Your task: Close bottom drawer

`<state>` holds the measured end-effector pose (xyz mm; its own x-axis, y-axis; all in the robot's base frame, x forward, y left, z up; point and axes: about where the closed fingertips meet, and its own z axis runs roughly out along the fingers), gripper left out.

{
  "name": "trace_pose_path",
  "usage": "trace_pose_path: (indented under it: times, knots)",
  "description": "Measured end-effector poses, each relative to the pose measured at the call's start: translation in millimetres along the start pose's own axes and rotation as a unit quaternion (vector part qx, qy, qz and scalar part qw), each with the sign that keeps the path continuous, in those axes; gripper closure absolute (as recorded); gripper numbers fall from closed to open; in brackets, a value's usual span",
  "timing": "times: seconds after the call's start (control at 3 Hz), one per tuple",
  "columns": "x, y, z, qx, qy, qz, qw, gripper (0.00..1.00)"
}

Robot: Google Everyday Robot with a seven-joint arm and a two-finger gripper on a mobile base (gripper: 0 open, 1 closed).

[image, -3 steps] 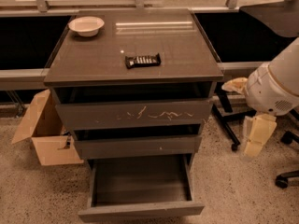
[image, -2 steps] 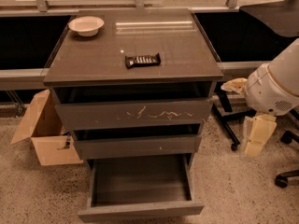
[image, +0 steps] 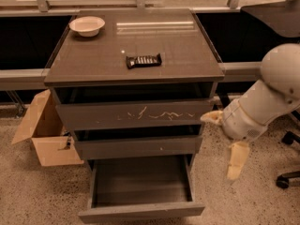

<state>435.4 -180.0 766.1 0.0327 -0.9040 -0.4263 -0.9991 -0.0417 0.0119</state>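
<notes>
Camera view shows you the bottom drawer [image: 140,187] pulled well out at the foot of the table [image: 187,64]. Your end effector [image: 218,146] hangs just right of the table, level with the middle drawer [image: 138,147], its two cream fingers [image: 236,159] spread apart.

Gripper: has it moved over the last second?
Yes. Against the cabinet, which sits unchanged, the gripper has come left and down in the view, nearer the cabinet's right side. The bottom drawer remains pulled out.
</notes>
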Motion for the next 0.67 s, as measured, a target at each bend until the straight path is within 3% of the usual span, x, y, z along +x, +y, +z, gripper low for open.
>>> trace_pose_path:
  times: [0.33,0.67]
  knots:
    - [9,11,55,-0.037,-0.015,-0.015,0.9991,0.0]
    - [17,21,121,-0.062,-0.053,-0.021,0.9965,0.0]
